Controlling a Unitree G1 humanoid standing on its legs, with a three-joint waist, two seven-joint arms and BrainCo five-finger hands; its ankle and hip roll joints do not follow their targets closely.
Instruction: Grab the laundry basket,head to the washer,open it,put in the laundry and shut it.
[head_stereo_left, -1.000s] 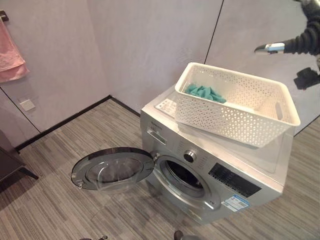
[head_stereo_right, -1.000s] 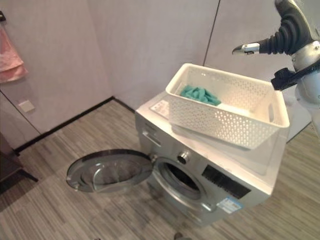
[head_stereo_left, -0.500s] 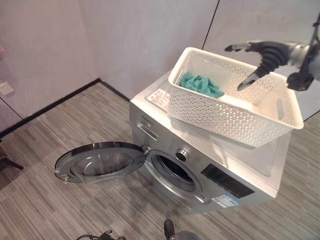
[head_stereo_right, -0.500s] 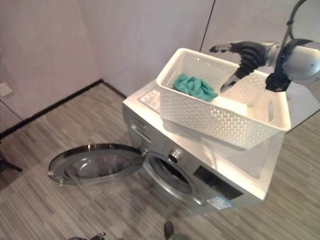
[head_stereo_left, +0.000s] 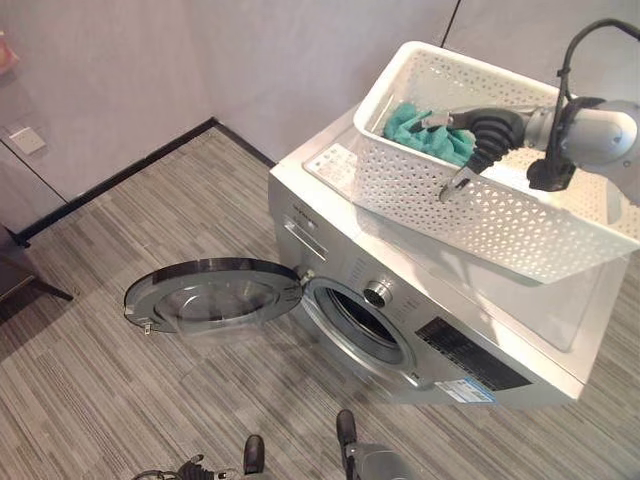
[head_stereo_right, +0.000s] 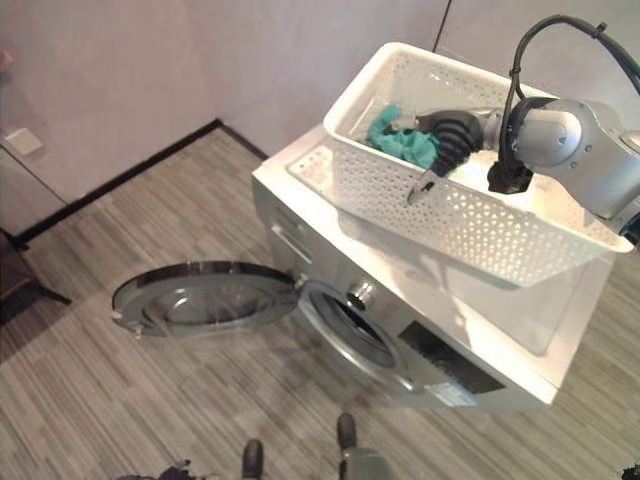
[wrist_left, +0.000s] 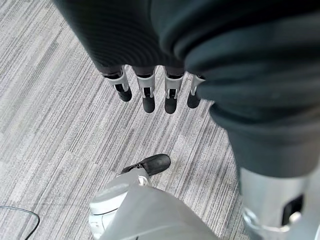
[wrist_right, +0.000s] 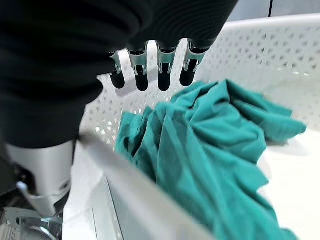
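One basket (head_stereo_left: 520, 215) on one washer (head_stereo_left: 400, 300); right hand (wrist_right: 150, 70) released above one teal cloth (wrist_right: 210, 150).

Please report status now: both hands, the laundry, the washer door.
Right hand open, inside white basket, just above teal laundry, not gripping. Left hand open, idle over the floor. Washer door open; nothing blocks the drum.
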